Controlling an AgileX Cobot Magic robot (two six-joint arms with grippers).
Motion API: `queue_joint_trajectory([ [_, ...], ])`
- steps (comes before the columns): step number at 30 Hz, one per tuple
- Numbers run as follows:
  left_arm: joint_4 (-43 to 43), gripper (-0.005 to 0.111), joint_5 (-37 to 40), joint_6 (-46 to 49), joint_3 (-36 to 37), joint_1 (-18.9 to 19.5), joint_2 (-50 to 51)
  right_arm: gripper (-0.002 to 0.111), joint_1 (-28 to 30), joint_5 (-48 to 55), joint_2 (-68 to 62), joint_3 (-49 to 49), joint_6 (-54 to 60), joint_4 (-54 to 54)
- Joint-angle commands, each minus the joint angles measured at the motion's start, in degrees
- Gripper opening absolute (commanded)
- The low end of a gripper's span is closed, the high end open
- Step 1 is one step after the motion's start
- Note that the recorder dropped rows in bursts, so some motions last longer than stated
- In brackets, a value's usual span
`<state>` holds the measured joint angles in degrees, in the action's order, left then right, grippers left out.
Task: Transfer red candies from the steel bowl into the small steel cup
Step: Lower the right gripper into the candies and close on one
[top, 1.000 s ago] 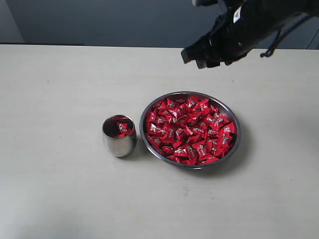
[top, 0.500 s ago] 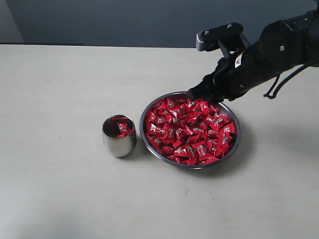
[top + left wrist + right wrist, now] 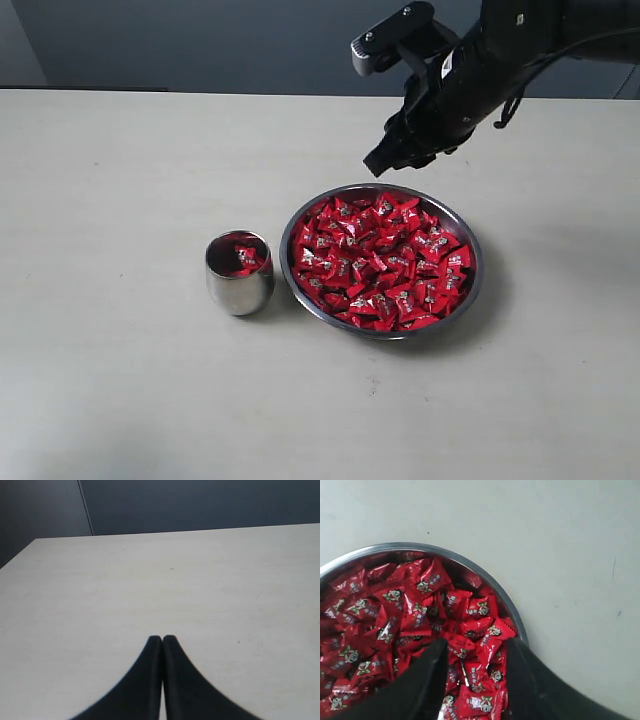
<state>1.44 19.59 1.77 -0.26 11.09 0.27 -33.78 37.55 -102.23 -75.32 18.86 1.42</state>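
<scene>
Table [image 3: 120, 400]: one bowl [image 3: 296, 290], one cup [image 3: 238, 286].

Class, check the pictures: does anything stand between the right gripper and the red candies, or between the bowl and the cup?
Nothing visible does. The right gripper hangs open above the edge of the bowl, with the candies uncovered below it. The cup stands beside the bowl, mouth open, with only bare table between them.

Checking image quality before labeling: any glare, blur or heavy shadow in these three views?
Exterior view: soft even light, faint shadow right of the bowl, mirror reflections on the cup. Right wrist view: candies sharp with small glints, right fingers dark and soft-edged. Left wrist view: left fingers black, featureless; table evenly lit.
</scene>
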Motion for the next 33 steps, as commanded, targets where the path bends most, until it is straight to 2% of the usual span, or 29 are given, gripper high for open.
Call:
queue_joint_trajectory([
  [1,0.11,0.000,-0.45,-0.08,0.26,-0.38,-0.27,0.038,0.39,1.68,-0.30,-1.45,0.37,1.02],
  [11,0.11,0.000,-0.45,-0.08,0.26,-0.38,-0.27,0.038,-0.70,4.96,-0.82,-1.45,0.85,13.61],
  [14,0.11,0.000,-0.45,-0.08,0.26,-0.38,-0.27,0.038,-2.47,9.82,-4.13,-1.45,-2.42,19.85],
  [18,0.11,0.000,-0.45,-0.08,0.26,-0.38,-0.27,0.038,-3.44,10.16,-6.92,-1.45,-18.38,19.00],
  [25,0.11,0.000,-0.45,-0.08,0.26,-0.38,-0.27,0.038,-4.00,8.88,-7.65,-1.45,-25.05,17.78],
  [33,0.11,0.000,-0.45,-0.08,0.26,-0.38,-0.27,0.027,-5.62,8.74,-12.06,-1.45,-26.34,18.39],
])
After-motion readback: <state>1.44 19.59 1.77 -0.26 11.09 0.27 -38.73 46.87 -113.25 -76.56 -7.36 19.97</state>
